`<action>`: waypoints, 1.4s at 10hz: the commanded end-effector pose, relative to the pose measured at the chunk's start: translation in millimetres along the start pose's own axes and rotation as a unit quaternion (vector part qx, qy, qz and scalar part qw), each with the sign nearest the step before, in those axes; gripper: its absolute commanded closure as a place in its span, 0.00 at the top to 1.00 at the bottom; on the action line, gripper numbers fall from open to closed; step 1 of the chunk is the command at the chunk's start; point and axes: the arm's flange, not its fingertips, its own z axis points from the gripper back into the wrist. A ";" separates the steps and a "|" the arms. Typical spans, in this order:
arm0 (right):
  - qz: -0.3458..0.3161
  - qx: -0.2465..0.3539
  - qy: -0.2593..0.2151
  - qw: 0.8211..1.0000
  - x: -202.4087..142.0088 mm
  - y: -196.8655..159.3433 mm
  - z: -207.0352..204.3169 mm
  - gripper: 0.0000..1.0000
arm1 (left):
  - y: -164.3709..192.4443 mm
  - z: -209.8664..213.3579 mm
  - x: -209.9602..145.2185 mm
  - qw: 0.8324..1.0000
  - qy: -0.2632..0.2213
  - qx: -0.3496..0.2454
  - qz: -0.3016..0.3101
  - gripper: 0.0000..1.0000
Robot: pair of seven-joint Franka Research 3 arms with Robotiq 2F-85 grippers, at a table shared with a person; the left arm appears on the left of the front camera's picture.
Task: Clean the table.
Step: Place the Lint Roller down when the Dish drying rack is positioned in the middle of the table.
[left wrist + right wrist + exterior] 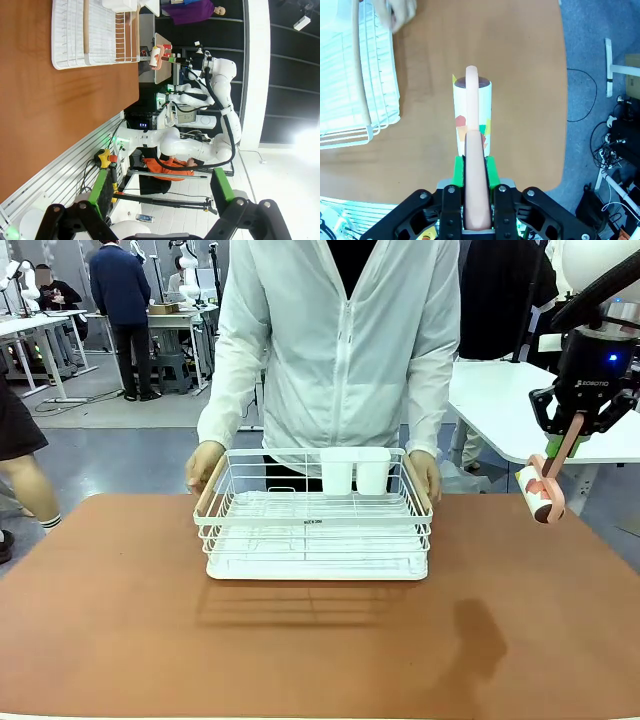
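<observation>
The right gripper (572, 436) is hanging high above the table's (120, 640) right edge, fingers pointing down, and is clamping the pink handle of a lint roller (545, 492) between its green pads (458, 170). The roller's white, colour-flecked drum is dangling at the lower end of the handle, clear of the tabletop, and the right wrist view is showing it over bare terracotta surface near the table's rounded corner. The left gripper (162, 192) is sitting off the near side of the table with its jaws spread wide and nothing between them.

A person is standing at the far edge, both hands (205, 466) gripping the wooden handles of a white wire dish rack (315, 530) that is resting on the table, centred toward the far side, with two white cups (355, 472) at its back wall. The terracotta table is lying open in front of the rack and to either side of it, right out to the near edge.
</observation>
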 end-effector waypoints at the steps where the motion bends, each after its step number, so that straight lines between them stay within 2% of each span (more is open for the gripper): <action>1: -0.005 -0.005 0.001 1.000 2.3 1.6 4.2 0.21 | -1.5 1.5 -2.9 1.000 0.000 -0.004 -0.002 1.00; 14: -0.005 -0.005 0.001 1.000 2.3 1.6 4.2 0.21 | -1.5 1.5 -2.9 1.000 0.000 -0.004 -0.002 1.00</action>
